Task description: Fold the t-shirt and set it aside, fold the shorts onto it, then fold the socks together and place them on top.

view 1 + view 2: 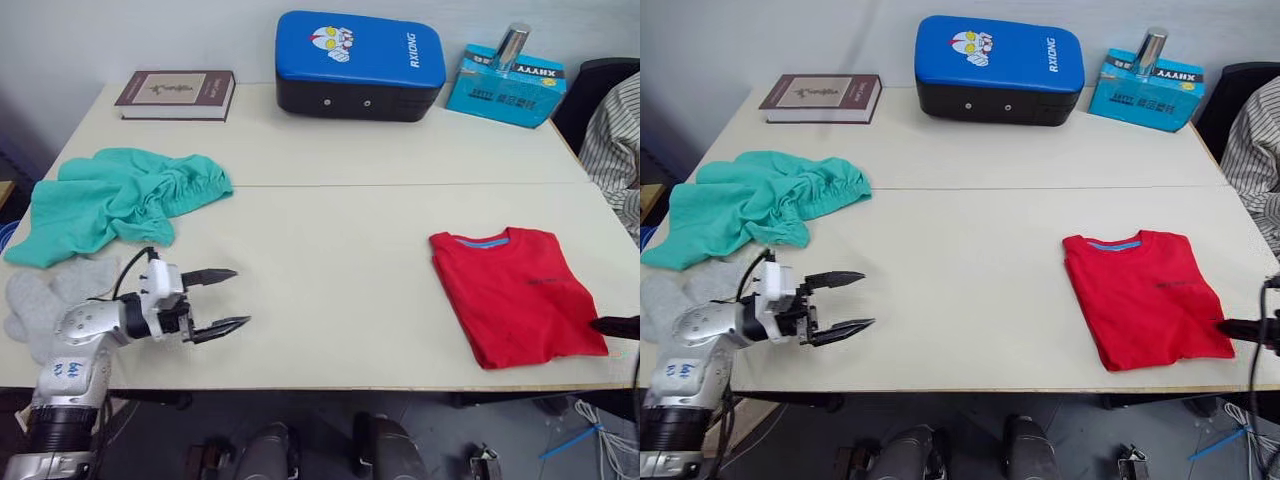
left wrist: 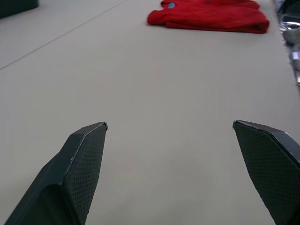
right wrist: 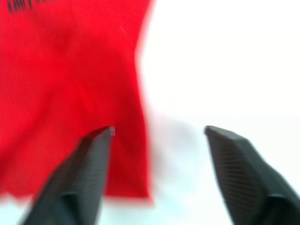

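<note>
The red t-shirt lies folded on the table's right side, collar toward the back. My right gripper is open at the shirt's front right corner, one finger over the red cloth and the other over bare table. The teal shorts lie crumpled at the left. The grey socks sit just in front of them by the left edge. My left gripper hovers open over bare table to the right of the socks, holding nothing, and points toward the t-shirt.
Along the back of the table stand a brown book, a blue padded case and a blue box with a metal cylinder on it. A person's striped sleeve is at the right edge.
</note>
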You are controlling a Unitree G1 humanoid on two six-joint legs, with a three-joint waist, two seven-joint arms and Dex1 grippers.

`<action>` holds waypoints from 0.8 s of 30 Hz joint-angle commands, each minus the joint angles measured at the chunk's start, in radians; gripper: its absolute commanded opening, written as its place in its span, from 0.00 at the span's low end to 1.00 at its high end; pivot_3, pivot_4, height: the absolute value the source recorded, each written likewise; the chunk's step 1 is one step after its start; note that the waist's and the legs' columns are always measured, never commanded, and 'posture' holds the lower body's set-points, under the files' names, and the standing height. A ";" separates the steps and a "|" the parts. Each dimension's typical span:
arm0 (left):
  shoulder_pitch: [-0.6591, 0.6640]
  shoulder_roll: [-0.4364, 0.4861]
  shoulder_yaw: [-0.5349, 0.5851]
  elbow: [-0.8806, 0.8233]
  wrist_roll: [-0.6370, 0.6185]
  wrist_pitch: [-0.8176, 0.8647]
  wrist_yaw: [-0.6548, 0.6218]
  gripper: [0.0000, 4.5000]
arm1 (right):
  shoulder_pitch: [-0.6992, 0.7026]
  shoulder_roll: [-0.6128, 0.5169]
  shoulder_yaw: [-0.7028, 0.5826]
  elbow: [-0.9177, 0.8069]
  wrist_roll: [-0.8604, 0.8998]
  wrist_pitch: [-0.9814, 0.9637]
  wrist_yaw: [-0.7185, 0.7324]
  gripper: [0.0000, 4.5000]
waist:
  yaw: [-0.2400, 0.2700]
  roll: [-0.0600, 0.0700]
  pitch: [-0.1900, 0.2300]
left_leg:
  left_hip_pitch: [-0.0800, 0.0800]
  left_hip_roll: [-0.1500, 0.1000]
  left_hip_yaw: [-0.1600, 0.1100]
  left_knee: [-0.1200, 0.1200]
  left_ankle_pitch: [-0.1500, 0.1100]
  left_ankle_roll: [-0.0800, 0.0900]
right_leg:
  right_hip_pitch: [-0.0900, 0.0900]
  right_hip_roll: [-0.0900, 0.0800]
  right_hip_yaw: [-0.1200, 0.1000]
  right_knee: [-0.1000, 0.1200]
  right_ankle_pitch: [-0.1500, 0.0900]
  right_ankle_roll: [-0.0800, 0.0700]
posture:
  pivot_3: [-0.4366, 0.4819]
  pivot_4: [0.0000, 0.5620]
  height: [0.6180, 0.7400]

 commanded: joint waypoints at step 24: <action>0.395 -0.016 0.534 -0.131 -0.085 0.221 0.523 1.00 | 0.189 0.803 0.197 -0.742 -0.134 -0.921 -0.253 1.00 | 0.004 -0.014 -0.001 | 0.008 0.004 -0.003 0.000 -0.006 -0.005 | 0.004 -0.001 -0.001 0.007 -0.003 -0.010 | 0.48 0.27 1.00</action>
